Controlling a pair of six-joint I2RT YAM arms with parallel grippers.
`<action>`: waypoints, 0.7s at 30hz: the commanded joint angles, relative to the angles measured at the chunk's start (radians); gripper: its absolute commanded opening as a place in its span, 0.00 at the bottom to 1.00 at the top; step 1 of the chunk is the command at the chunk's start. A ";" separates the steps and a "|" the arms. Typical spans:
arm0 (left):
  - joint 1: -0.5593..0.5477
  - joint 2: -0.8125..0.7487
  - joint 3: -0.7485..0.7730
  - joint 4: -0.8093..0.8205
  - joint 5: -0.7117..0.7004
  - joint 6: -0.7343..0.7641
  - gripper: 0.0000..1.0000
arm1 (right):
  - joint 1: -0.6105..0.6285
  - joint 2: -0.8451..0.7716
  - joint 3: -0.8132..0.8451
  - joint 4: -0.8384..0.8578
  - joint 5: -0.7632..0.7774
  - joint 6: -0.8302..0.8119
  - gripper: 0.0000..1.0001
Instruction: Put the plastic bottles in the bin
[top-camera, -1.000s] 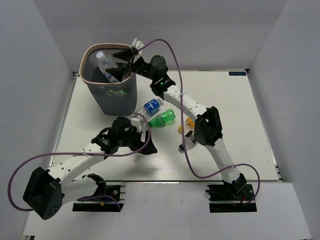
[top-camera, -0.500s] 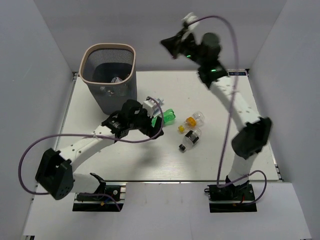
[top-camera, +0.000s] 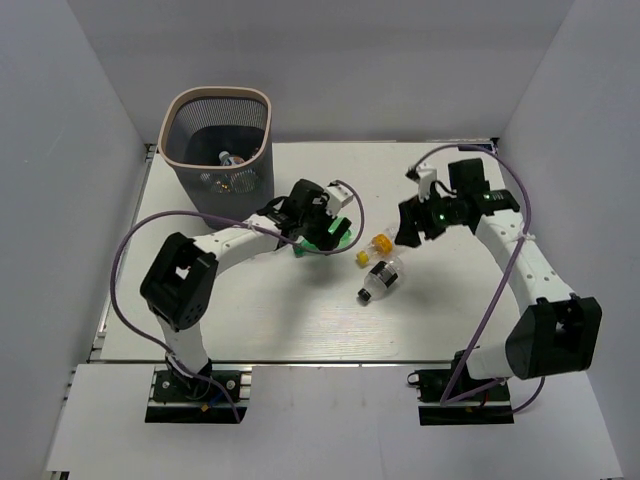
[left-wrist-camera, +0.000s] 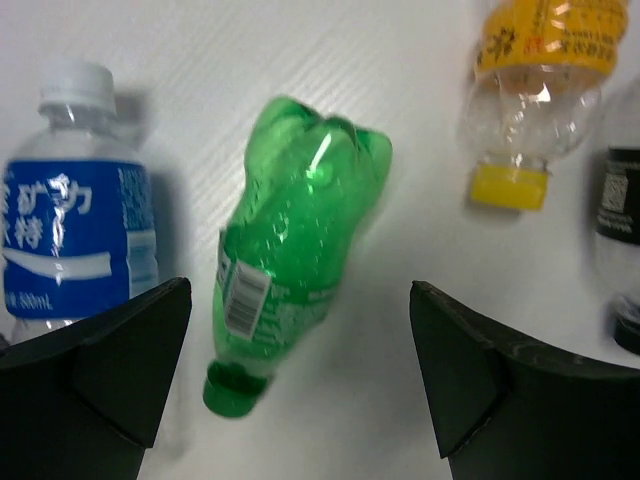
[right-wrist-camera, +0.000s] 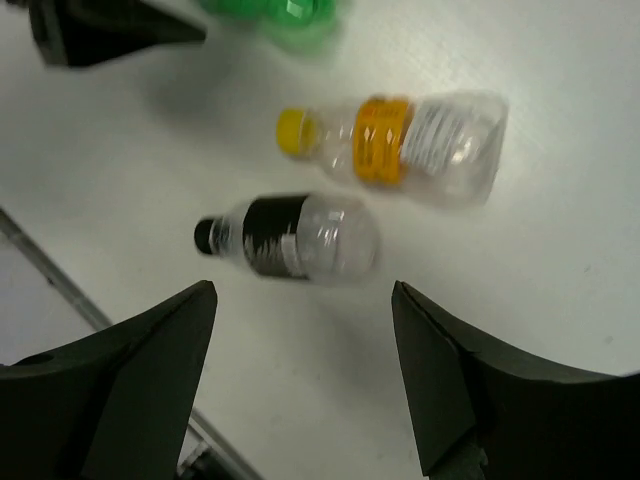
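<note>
**Q.** Where do the task's things lie?

**A.** The bin (top-camera: 218, 90) stands at the far left of the table (top-camera: 300, 320), with at least one bottle visible inside. Four bottles lie mid-table. From left to right they are the blue bottle (left-wrist-camera: 75, 240), green bottle (left-wrist-camera: 295, 240), yellow bottle (right-wrist-camera: 400, 140) and black bottle (right-wrist-camera: 290, 235).

**Q.** How do the fingers stand?

**A.** The left gripper (left-wrist-camera: 300, 300) is spread wide and holds nothing. It hangs over the green bottle, which lies aslant between the fingers. The right gripper (right-wrist-camera: 303, 300) is also parted and empty, hovering just near of the black bottle.

**Q.** What may go wrong from here?

**A.** Probably three things.
- The left-hand finger of the left gripper overlaps the blue bottle. A straight descent may land on it instead of clearing it.
- The green bottle is round and slanted, so a closing grip may squeeze it out sideways.
- The black bottle may roll when touched and knock the yellow one just beside it.

Both arms also work close together mid-table, so they may foul each other.
</note>
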 joint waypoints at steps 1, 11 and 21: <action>-0.028 0.030 0.104 -0.012 -0.083 0.063 1.00 | -0.030 -0.118 -0.046 -0.088 -0.082 -0.059 0.76; -0.065 0.179 0.179 -0.076 -0.140 0.092 0.97 | -0.085 -0.131 -0.080 -0.064 -0.135 -0.032 0.76; -0.106 0.204 0.207 -0.118 -0.133 0.049 0.44 | -0.118 -0.106 -0.094 -0.015 -0.177 -0.014 0.73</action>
